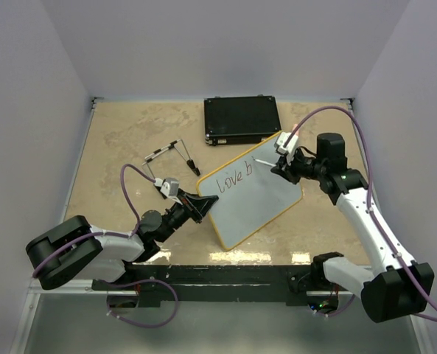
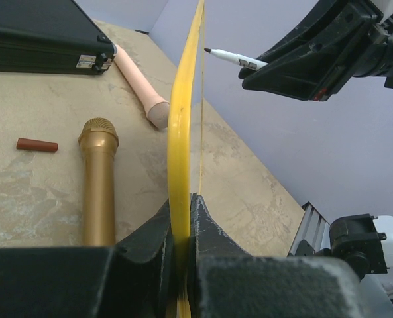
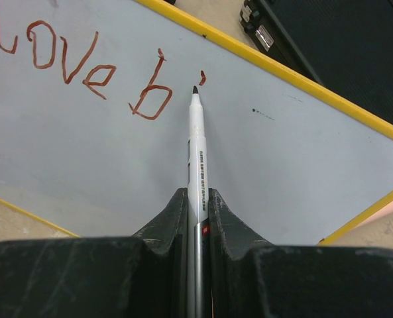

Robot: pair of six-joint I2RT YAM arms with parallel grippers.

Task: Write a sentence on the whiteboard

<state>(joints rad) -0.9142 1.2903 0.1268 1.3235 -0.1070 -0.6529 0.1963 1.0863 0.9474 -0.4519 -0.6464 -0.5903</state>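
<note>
Right hand (image 3: 196,199) clenched on thin white marker (image 3: 197,142), tip just beside red-brown handwritten lettering (image 3: 83,66) "love b". Left hand (image 2: 181,222) clamps edge of yellow-framed grey-white whiteboard (image 1: 259,195) over beige table (image 1: 130,140), near black rectangular case (image 1: 242,118).

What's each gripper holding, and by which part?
The left gripper clamps the whiteboard by its yellow frame edge; the right gripper pinches a marker by its rear barrel.

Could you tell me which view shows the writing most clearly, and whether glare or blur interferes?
Right wrist: the writing on the whiteboard is sharp, without glare. Top external: evenly lit, but the letters are small. Left wrist: the whiteboard shows edge-on, so no writing is visible.
</note>
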